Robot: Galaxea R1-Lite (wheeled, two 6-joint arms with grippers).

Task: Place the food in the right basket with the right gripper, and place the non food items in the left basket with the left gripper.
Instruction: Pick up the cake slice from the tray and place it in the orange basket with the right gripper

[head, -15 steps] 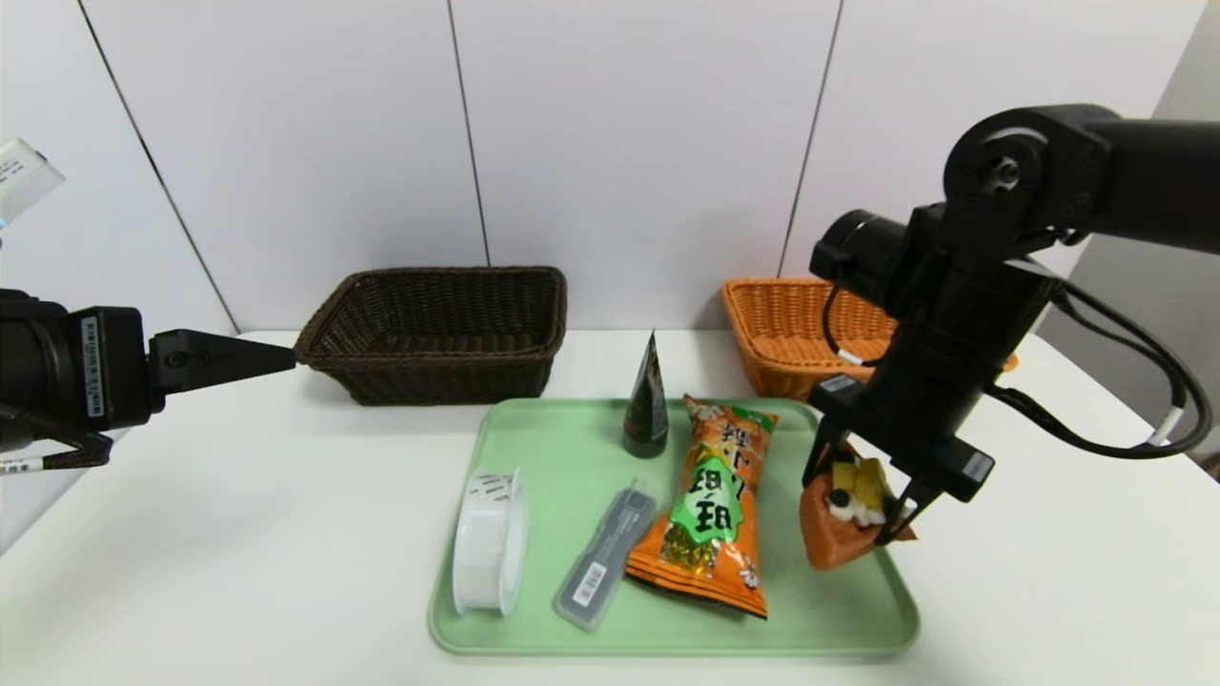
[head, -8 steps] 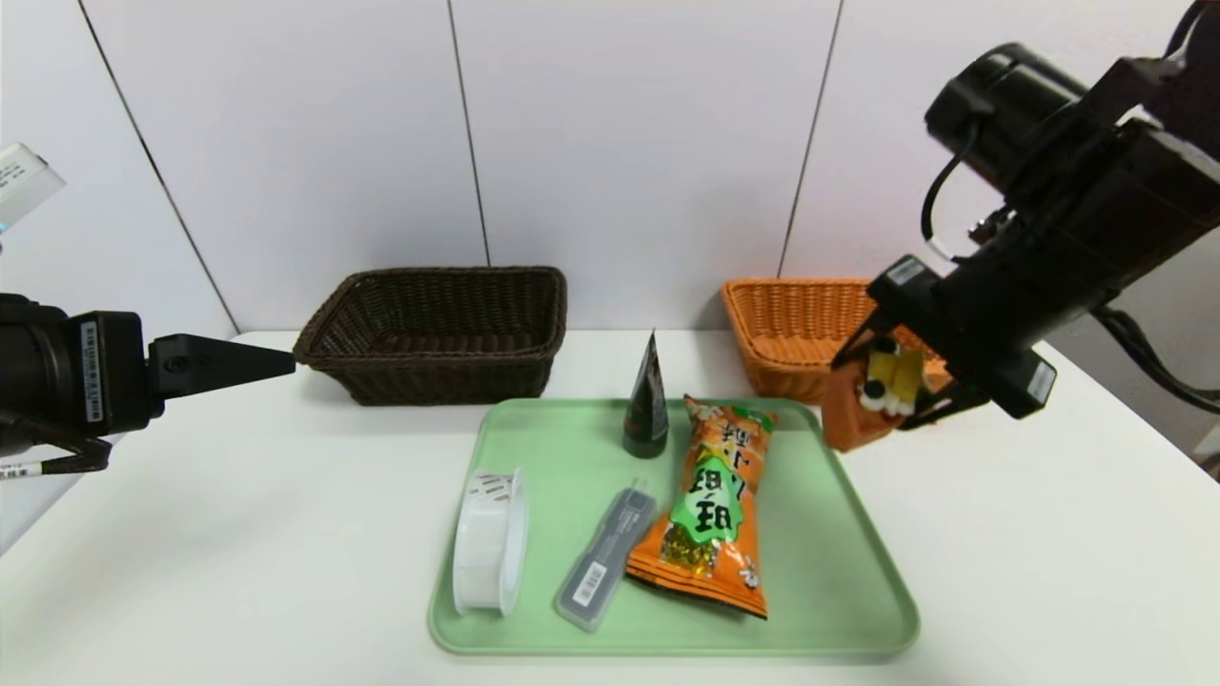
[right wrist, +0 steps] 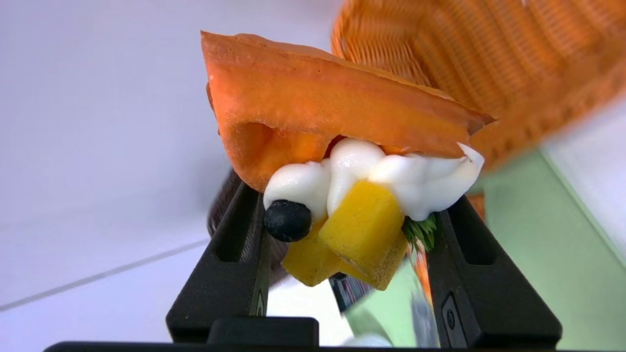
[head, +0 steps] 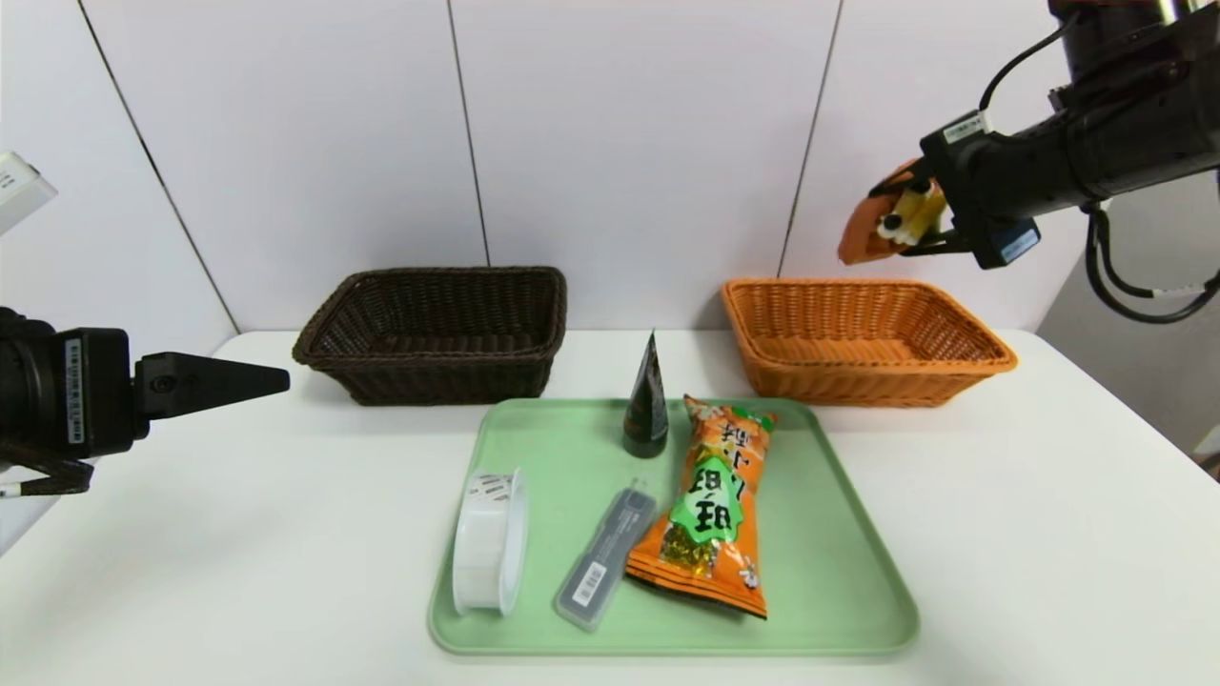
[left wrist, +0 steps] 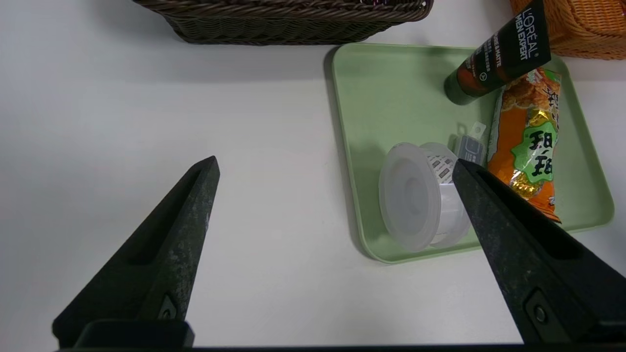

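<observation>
Right tool (head: 907, 221): clenched on small orange cake wedge (head: 865, 232), above orange-tan wicker basket (head: 863, 338)
Handling: likely light, soft; pinch the sides
Left tool (left wrist: 332, 171): released, idle

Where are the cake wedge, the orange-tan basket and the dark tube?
cake wedge (head: 867, 233): head view, orange side.
orange-tan basket (head: 863, 381): head view, front wall.
dark tube (head: 647, 410): head view, lower body.

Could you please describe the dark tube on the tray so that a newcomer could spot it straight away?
Start at the green tray in the middle of the white table. At its far edge, just left of the orange snack bag, stands the dark tube. It alone stands upright on its cap, tapering to a point; its neighbours lie flat or on edge.
</observation>
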